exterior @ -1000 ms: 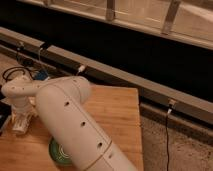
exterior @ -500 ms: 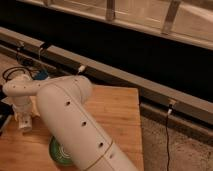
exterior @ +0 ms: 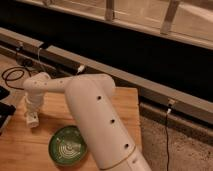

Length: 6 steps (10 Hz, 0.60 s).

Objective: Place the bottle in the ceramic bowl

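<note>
A white robot arm (exterior: 95, 115) reaches left across a wooden surface (exterior: 125, 107). Its gripper (exterior: 32, 119) points down near the left edge, just left of and beyond the green bowl (exterior: 67, 146). Whether the jaws grasp the bottle cannot be told.

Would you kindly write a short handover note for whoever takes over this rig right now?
Gripper: points down over the left part of the wooden table, behind and to the left of the bowl.
Bottle: the small white item at the gripper's tip looks like it; whether it is gripped or standing on the table cannot be told.
Ceramic bowl: green, near the table's front edge, beside the arm; nothing shows inside it.
Done: nothing confirmed; the bottle is not in the bowl.
Left: secure the bottle, bring it over the bowl, set it inside, release.
</note>
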Tool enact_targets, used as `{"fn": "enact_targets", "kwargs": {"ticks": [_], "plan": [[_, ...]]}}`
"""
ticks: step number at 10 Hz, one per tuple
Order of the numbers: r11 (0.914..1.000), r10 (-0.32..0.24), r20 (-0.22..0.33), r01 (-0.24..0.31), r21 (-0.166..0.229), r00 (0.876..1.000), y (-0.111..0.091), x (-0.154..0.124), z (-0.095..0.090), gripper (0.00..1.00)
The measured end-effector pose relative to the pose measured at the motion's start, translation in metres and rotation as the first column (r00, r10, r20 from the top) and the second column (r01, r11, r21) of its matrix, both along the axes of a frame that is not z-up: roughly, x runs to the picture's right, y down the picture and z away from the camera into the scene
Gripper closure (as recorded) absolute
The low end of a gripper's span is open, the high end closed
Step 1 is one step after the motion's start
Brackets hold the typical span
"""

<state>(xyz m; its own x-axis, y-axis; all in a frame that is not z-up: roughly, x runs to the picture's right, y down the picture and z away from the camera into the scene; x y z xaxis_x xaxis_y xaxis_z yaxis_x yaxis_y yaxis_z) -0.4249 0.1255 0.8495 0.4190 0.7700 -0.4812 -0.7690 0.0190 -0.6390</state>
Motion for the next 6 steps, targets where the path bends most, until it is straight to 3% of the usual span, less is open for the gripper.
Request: {"fn": "enact_targets", "kwargs": {"ticks": [3, 6], "plan": [[0.9981, -0.011, -0.028, 0.013, 0.06, 1.0, -0.033, 0.055, -0.008, 1.0], [0.9962, -0.009, -0.066, 0.015, 0.085, 0.998, -0.034, 0.124, -0.029, 1.0]]}}
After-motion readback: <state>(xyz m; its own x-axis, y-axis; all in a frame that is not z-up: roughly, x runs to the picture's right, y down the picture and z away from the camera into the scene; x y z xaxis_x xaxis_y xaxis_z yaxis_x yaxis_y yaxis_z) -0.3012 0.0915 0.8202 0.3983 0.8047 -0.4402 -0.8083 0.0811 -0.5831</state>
